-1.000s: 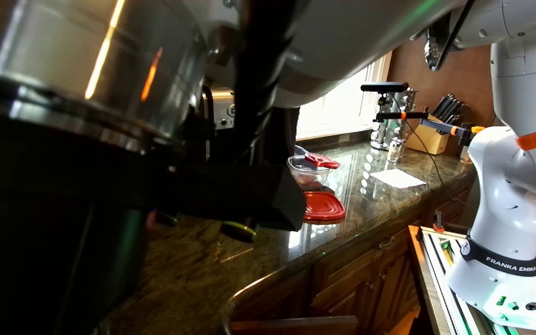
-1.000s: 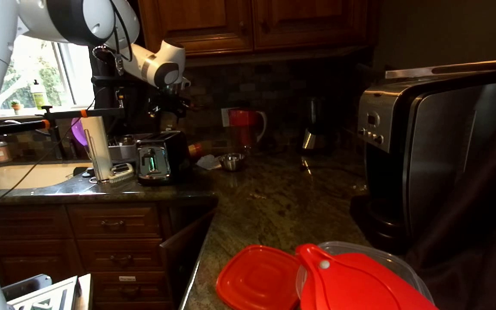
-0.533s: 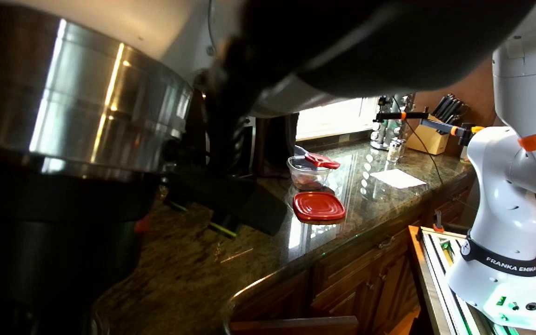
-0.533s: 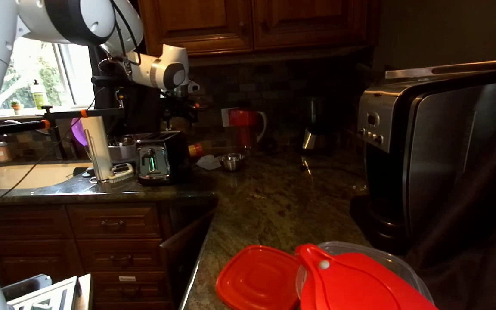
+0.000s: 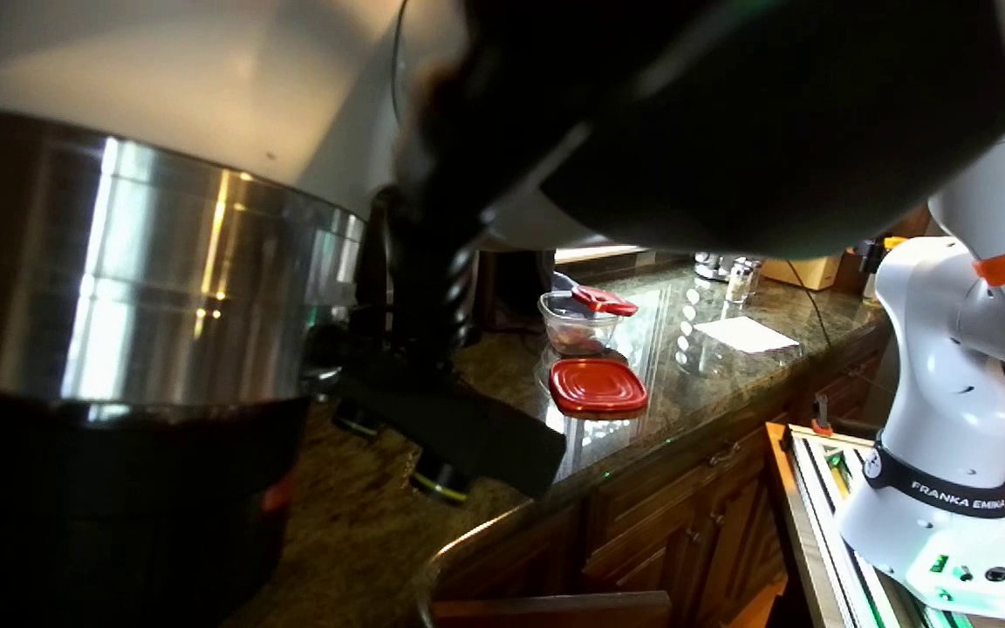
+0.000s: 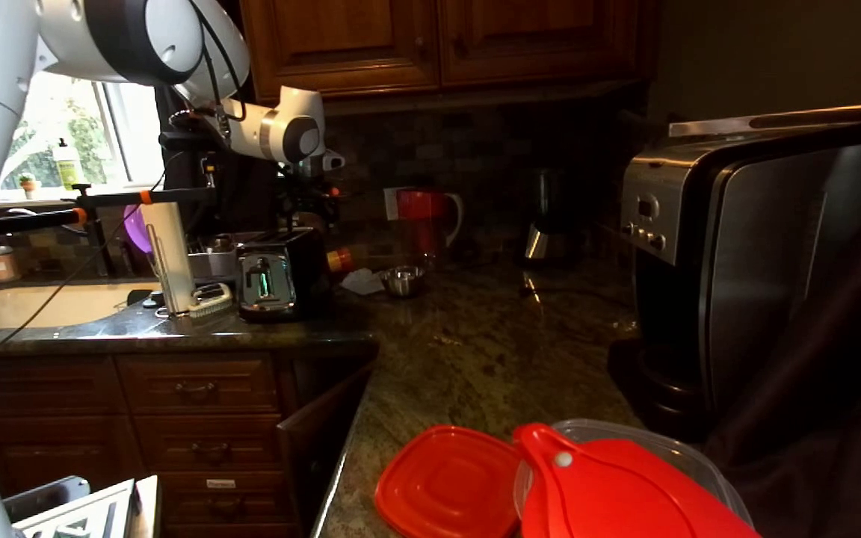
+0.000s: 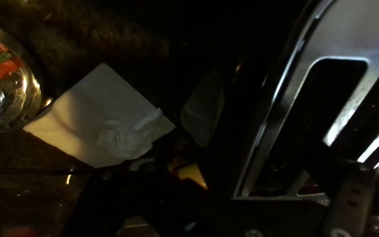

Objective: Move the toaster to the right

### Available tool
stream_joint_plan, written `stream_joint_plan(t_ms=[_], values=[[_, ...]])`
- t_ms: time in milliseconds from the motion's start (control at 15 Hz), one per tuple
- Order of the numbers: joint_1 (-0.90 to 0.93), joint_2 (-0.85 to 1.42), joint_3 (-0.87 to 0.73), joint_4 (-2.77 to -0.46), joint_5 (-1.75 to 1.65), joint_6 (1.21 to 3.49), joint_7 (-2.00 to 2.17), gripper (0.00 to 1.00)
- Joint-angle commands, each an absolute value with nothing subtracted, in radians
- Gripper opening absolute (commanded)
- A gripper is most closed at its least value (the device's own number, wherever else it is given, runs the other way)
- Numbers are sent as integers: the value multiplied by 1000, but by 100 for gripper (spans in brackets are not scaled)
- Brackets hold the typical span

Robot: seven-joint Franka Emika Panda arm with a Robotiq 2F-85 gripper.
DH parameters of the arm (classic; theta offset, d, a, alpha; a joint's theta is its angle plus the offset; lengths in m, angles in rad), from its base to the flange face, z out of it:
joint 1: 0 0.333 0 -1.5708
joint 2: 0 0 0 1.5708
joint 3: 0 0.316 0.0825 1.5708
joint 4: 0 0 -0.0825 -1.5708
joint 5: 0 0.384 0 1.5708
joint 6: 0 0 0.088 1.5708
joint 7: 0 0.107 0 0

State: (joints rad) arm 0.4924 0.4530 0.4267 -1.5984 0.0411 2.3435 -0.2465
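Observation:
The toaster (image 6: 267, 288) stands on the counter near its front edge in an exterior view, silver face forward and dark sides. Its slotted silver top (image 7: 350, 108) fills the right of the wrist view. In an exterior view filled by the arm, the toaster cannot be made out. My gripper (image 6: 308, 213) hangs just above the toaster's back part. In the wrist view the gripper (image 7: 235, 158) has its dark fingers wide apart, with nothing between them held. One finger (image 7: 350, 200) lies over the slots; the opposite one lies beyond the toaster's side. Contact cannot be told.
A white napkin (image 6: 362, 281) and a steel bowl (image 6: 403, 282) lie right of the toaster, with a red pitcher (image 6: 421, 220) behind. A paper towel roll (image 6: 167, 254) stands at its left. The taller coffee maker (image 6: 655, 205) and red lid (image 6: 449, 478) are nearer the camera.
My gripper has shifted slightly right and come down closer to the toaster's top in an exterior view. The toaster has not moved.

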Motion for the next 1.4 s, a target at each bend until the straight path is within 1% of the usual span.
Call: stream_joint_plan(t_ms=[0, 200, 733, 1000, 1333], values=[[493, 467, 433, -1582, 55, 2319, -229, 100], [477, 455, 432, -1570, 107, 2323, -188, 100], [483, 468, 408, -1541, 116, 2229, -64, 100], [469, 490, 429, -1530, 184, 2151, -97, 100], [437, 530, 457, -1531, 297, 2177, -211, 100]])
